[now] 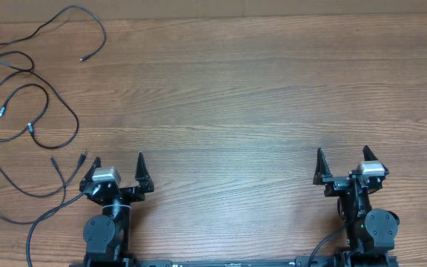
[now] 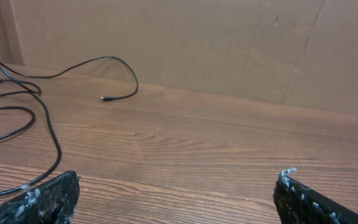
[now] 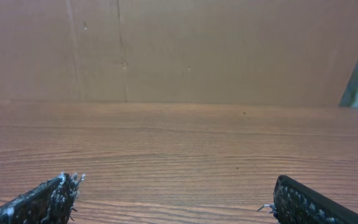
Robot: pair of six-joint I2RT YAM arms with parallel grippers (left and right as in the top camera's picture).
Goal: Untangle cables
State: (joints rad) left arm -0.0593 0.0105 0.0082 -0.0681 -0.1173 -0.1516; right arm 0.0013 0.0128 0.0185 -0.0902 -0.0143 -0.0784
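The cables [image 1: 75,119] are thin black cords lying in loose overlapping loops on the wooden table's far left, with small plugs [image 1: 82,58] at their ends. Two plug ends [image 1: 53,159] lie just left of my left gripper [image 1: 118,159]. That gripper is open near the front edge, with nothing between its fingers. In the left wrist view the cables [image 2: 55,146] curve past the left finger, and the left gripper [image 2: 178,180] stands wide over bare wood. My right gripper [image 1: 343,153] is open at the front right, far from the cables. The right gripper [image 3: 176,182] holds nothing.
A brown cardboard wall [image 2: 229,43] closes the table's far side, the same wall [image 3: 229,50] showing in the right wrist view. Bare wooden table [image 1: 236,96] spans the middle and right. One cord [image 1: 32,237] runs off the front edge beside the left arm's base.
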